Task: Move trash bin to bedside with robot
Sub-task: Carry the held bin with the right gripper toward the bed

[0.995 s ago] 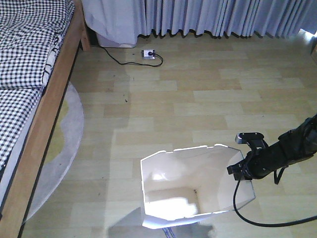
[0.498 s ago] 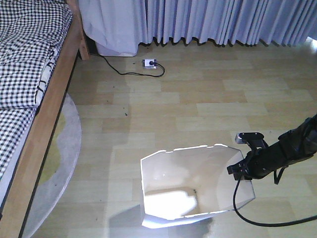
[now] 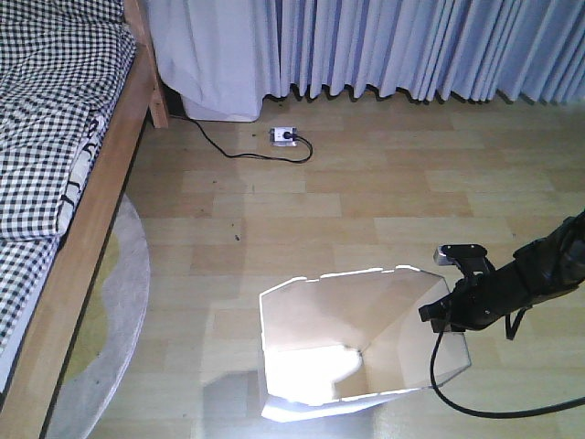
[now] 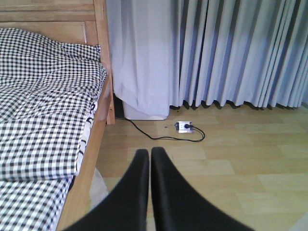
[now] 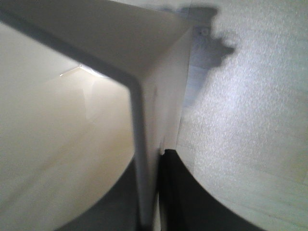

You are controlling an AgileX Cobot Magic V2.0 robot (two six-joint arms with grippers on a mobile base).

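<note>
The white trash bin (image 3: pixel 366 343) is held above the wooden floor at the bottom middle of the front view, its cream inside showing. My right gripper (image 3: pixel 445 315) is shut on the bin's right rim; in the right wrist view the rim wall (image 5: pixel 144 144) runs between the two black fingers (image 5: pixel 175 192). The bed with its light wooden frame (image 3: pixel 87 229) and checked bedding (image 3: pixel 46 119) lies at the left. My left gripper (image 4: pixel 150 153) is shut and empty, held above the floor and pointing at the curtain beside the bed frame (image 4: pixel 103 72).
Grey curtains (image 3: pixel 411 46) hang along the far wall. A white power strip (image 3: pixel 283 135) with a black cable lies on the floor near the bed's post. A round grey rug (image 3: pixel 119 302) lies beside the bed. A black cable (image 3: pixel 494 407) trails from the right arm.
The whole view has shifted forward: the curtain, power strip and bed have come nearer. The bin and the right gripper keep the same place in the view.
</note>
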